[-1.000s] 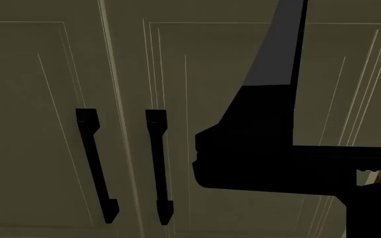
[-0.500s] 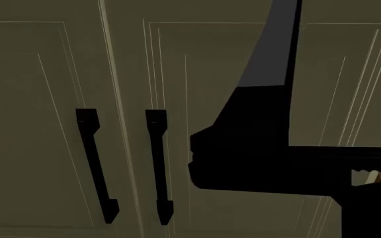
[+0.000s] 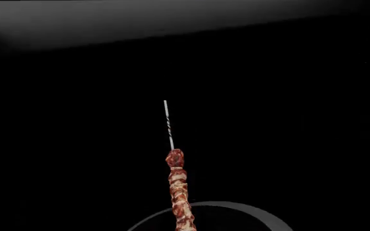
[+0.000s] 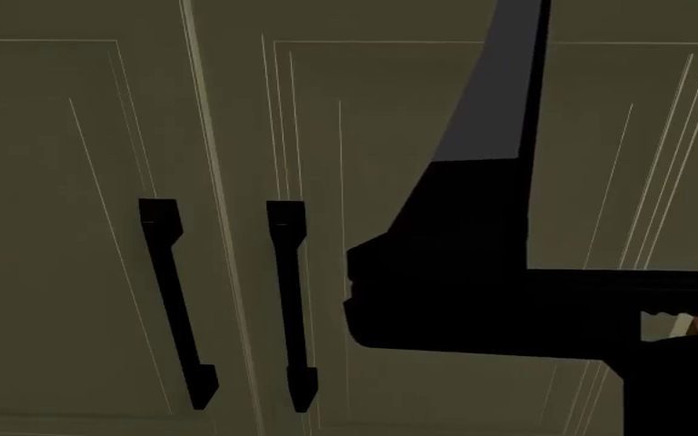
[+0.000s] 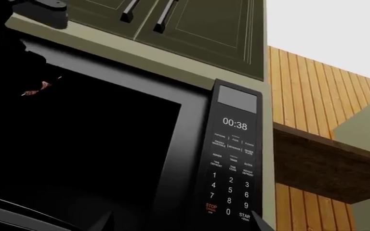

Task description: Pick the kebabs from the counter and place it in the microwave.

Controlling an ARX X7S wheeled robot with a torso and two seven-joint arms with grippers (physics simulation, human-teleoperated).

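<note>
The kebabs (image 3: 178, 192), a thin skewer of red-brown and pale chunks with a bare metal tip, reaches up from the bottom edge of the left wrist view into a black cavity. My left gripper holds it; its fingers lie below that frame's edge. Under it curves the grey rim of a round turntable (image 3: 256, 209). The right wrist view shows the microwave (image 5: 233, 159) with its dark cavity open, and a small piece of the kebabs (image 5: 36, 88) at the cavity's upper left. My right gripper (image 5: 178, 222) stands open in front of the microwave. The counter is out of view.
Olive-grey cabinet doors (image 4: 70, 182) with two black bar handles (image 4: 177, 300) fill the head view, partly covered by a black arm silhouette (image 4: 471, 272). The microwave's keypad reads 00:38. A wood-plank wall (image 5: 313, 86) lies beside the microwave.
In the head view the black arm silhouette has shifted slightly left since a second ago. Since half a second ago it has barely moved.
</note>
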